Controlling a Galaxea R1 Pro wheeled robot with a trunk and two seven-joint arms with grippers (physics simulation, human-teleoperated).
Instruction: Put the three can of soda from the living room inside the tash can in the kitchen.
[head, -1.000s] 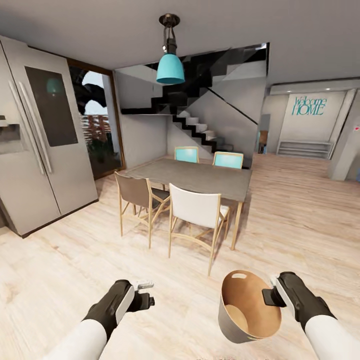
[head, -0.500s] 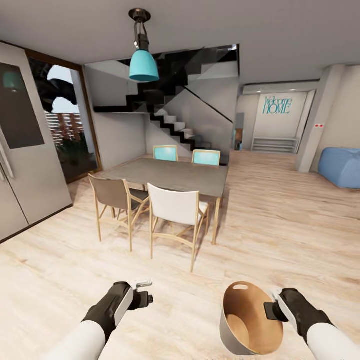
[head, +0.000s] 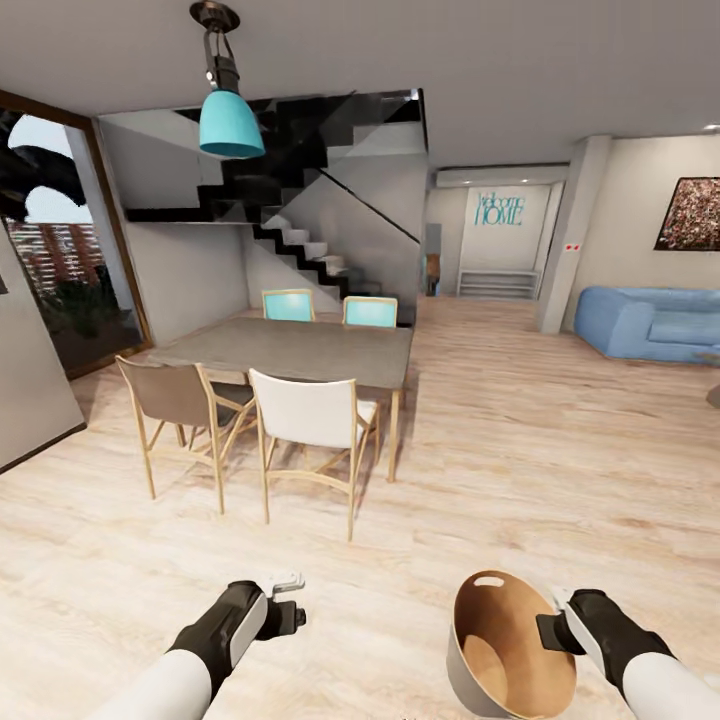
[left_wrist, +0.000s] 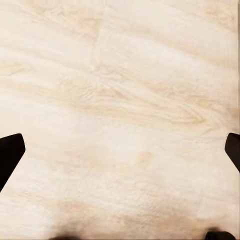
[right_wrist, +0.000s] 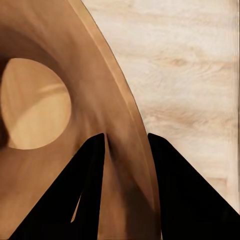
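A: Where is the tash can (head: 510, 645)?
B: Low at the right of the head view, carried above the pale plank floor (head: 560, 470). The right gripper (head: 553, 632) is clamped on its rim; in the right wrist view one finger sits inside the brown wall (right_wrist: 75, 130) and one outside, squeezing the rim between them.

A: And the left gripper (head: 290, 600)?
B: Held out over bare floor, carrying nothing. In its wrist view the two dark fingertips (left_wrist: 10, 155) stand far apart at either edge, so it is spread wide.

A: What differs from a second ago?
B: The whole view has swung to the right. The steel fridge has slid mostly out past the left edge, and a blue sofa (head: 650, 322) and a dark framed picture (head: 690, 213) have come in at the right. The bucket and both arms keep their places.

A: Counts?
B: One dining table (head: 300, 350), four chairs (head: 305, 425) around it: two teal-backed, one white, one brown. One teal pendant lamp (head: 230, 122), one staircase (head: 310, 250), one "Welcome HOME" sign (head: 498, 208).
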